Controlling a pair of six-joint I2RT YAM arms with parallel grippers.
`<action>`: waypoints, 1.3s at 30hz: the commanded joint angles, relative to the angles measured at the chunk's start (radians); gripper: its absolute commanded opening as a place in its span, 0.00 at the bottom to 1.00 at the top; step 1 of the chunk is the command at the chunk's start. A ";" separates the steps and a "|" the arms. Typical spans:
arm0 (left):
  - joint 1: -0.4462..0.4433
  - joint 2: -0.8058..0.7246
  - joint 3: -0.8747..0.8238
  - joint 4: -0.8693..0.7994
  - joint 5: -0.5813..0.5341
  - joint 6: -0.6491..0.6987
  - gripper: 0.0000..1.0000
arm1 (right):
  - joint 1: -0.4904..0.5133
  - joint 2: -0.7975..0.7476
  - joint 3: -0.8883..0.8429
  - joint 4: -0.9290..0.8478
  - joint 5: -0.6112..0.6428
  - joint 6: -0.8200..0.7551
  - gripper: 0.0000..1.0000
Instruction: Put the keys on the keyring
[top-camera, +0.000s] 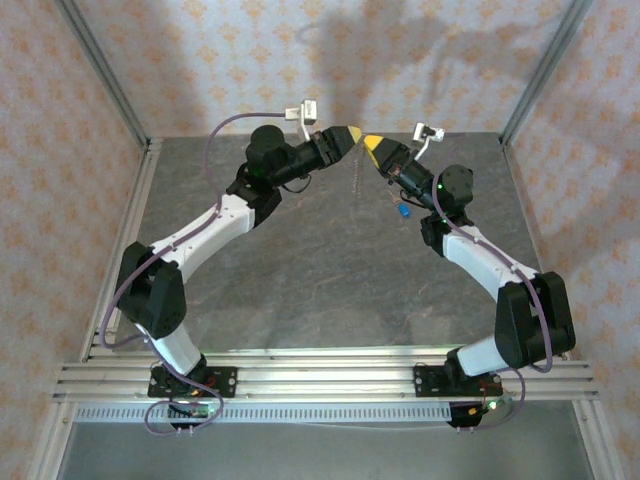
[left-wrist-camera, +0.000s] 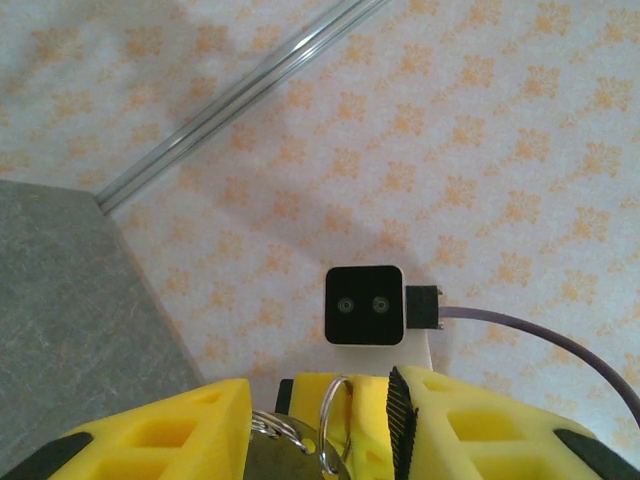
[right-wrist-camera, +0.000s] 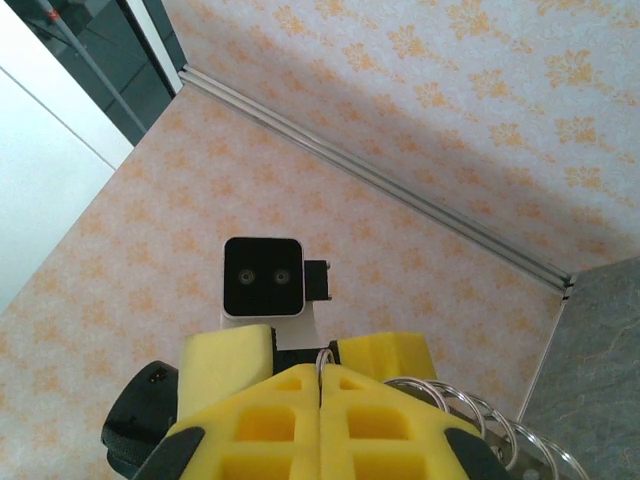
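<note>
Both arms are raised at the back of the table, tips almost meeting. My right gripper (top-camera: 371, 142) (right-wrist-camera: 321, 370) is shut on the keyring (right-wrist-camera: 322, 357), a thin metal ring (left-wrist-camera: 335, 418) that stands on edge out of its tip. My left gripper (top-camera: 351, 133) (left-wrist-camera: 318, 388) is open, its yellow fingers (left-wrist-camera: 170, 430) straddling that ring and the right gripper's tip. A flat brass-coloured metal piece (left-wrist-camera: 285, 450) with coiled rings lies against the left finger. A tiny blue key (top-camera: 403, 211) shows below the right gripper; whether it hangs or lies I cannot tell.
A chain of several metal rings (right-wrist-camera: 470, 415) trails to the right of the right gripper's fingers. Patterned walls (top-camera: 330, 60) and metal corner posts (top-camera: 105, 75) close in the grey table (top-camera: 330, 270). Each wrist camera (left-wrist-camera: 363, 305) (right-wrist-camera: 262, 277) faces the other at close range.
</note>
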 joint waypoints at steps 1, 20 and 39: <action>-0.012 0.005 0.037 0.033 0.035 0.006 0.40 | 0.004 -0.025 0.020 0.062 -0.019 -0.010 0.00; -0.024 -0.030 0.017 0.008 0.031 0.035 0.00 | 0.004 -0.032 0.006 0.019 -0.006 -0.028 0.00; 0.028 -0.071 0.085 -0.257 0.140 0.255 0.00 | -0.051 -0.162 0.029 -0.337 -0.020 -0.090 0.66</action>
